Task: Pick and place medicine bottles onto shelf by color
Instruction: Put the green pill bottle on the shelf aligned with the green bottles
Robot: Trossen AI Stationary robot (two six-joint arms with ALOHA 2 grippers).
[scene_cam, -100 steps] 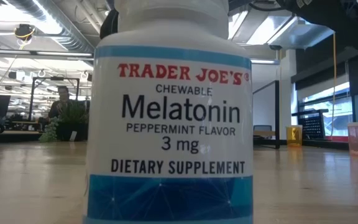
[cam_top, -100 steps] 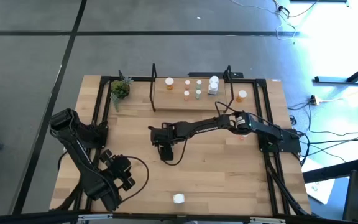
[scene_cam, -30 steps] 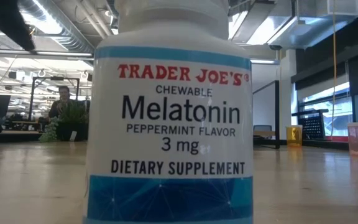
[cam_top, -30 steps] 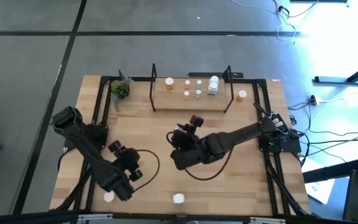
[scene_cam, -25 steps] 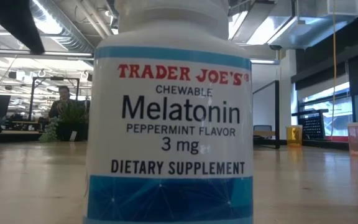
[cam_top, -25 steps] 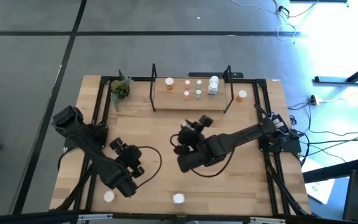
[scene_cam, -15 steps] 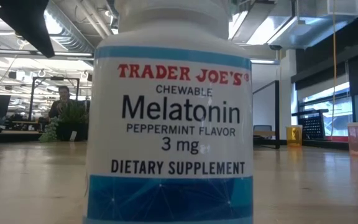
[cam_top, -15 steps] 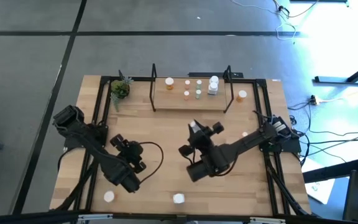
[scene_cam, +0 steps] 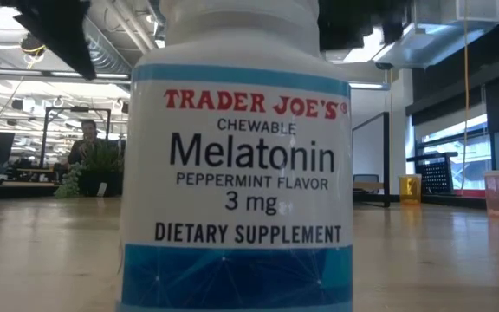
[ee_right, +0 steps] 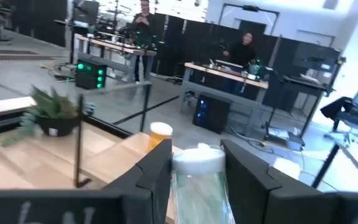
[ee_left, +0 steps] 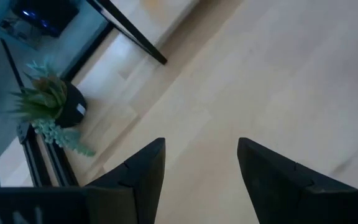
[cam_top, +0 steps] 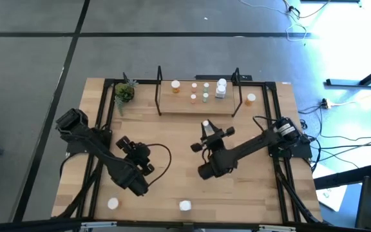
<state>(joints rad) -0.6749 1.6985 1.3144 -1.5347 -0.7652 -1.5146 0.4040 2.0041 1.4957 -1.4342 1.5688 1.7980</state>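
At the far left corner of the light-wood bench [cam_top: 250, 193], a small green potted plant [cam_top: 124, 92] stands beside the black frame rail. Nearer the front on the left side, the left gripper [cam_top: 144, 151] hangs over bare bench surface; its two dark fingers [ee_left: 143, 174] stand apart with nothing between them, as the left wrist view confirms. A white-capped bottle [cam_top: 113, 203] stands on the bench near the front left edge, and a second white bottle labelled as melatonin [cam_top: 185, 205] stands at the front centre, filling most of the low view. At the back centre, the flat light-wood shelf with black metal uprights [cam_top: 179, 105] carries a row of medicine bottles: an orange bottle [cam_top: 175, 84] at its left, two more orange ones [cam_top: 194, 98] next, two pale green ones [cam_top: 205, 97], and larger white bottles [cam_top: 221, 87] at its right end. Just in front of the shelf, the right gripper [cam_top: 206, 125] is raised above the bench, its fingers closed on a pale green clear bottle with a white cap [ee_right: 198, 180]. Beyond the right upright, one more orange bottle [cam_top: 250, 99] stands on the bench.
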